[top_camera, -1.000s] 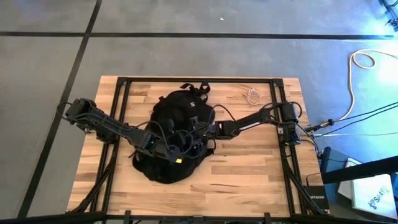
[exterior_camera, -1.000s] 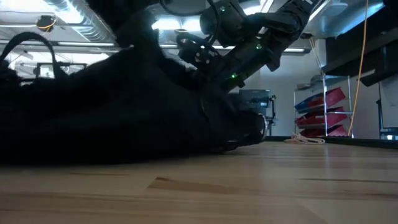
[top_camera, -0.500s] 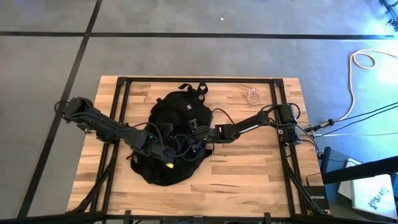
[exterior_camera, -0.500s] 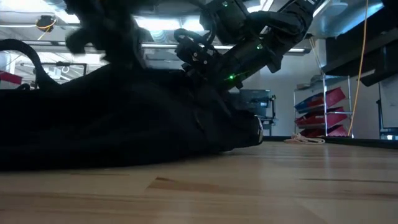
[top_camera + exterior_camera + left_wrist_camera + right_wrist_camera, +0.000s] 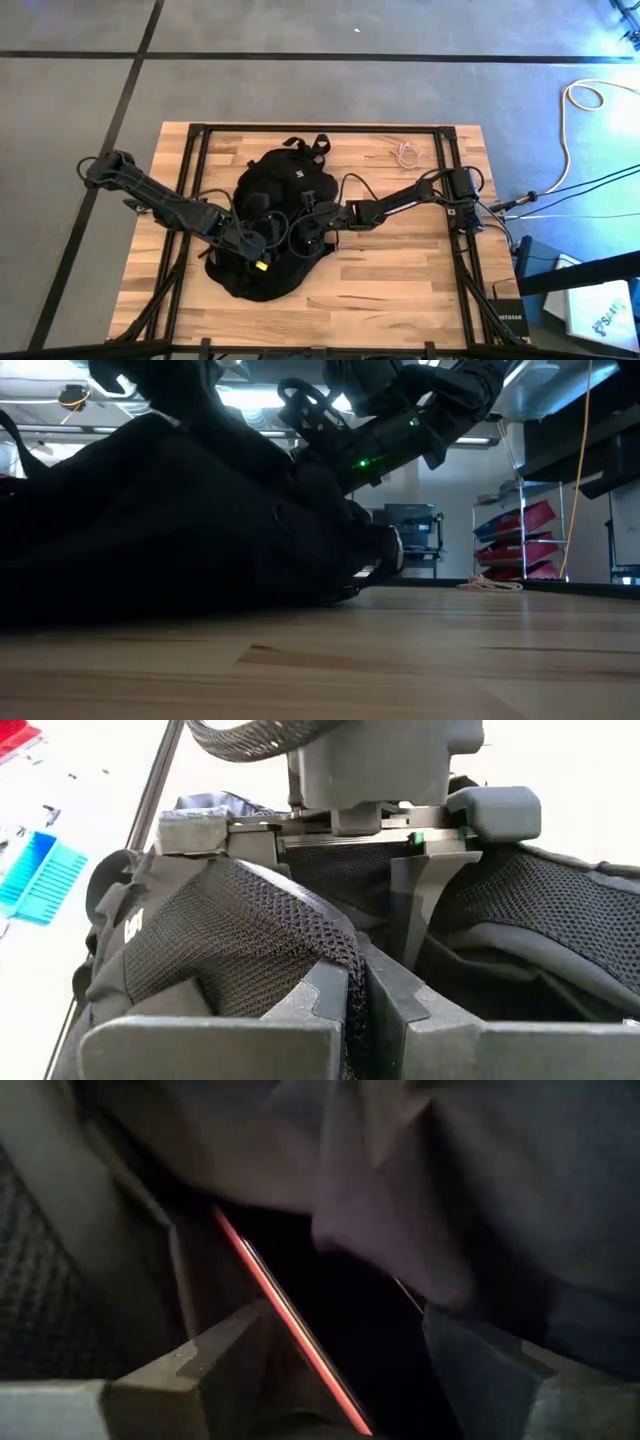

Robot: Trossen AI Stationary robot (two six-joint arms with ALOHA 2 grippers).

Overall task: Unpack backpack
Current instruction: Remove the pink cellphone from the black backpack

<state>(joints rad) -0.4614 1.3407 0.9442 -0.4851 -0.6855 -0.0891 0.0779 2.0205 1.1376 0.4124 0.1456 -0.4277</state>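
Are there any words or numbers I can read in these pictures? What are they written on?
White logo mark on the backpack: too small to read.
White letters on the backpack's fabric in the left wrist view: tilted and blurred, can't be read.
White box at the picture's right edge: dark letters, cut off and blurred.
Black box beside the table: small white word, too small to read.
Nothing else has writing.

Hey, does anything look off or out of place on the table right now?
Nothing looks spilled or damaged. The backpack lies flat on the table, with the left gripper shut on its mesh fabric and the right gripper open inside it. A small pale cord lies loose near the far edge.
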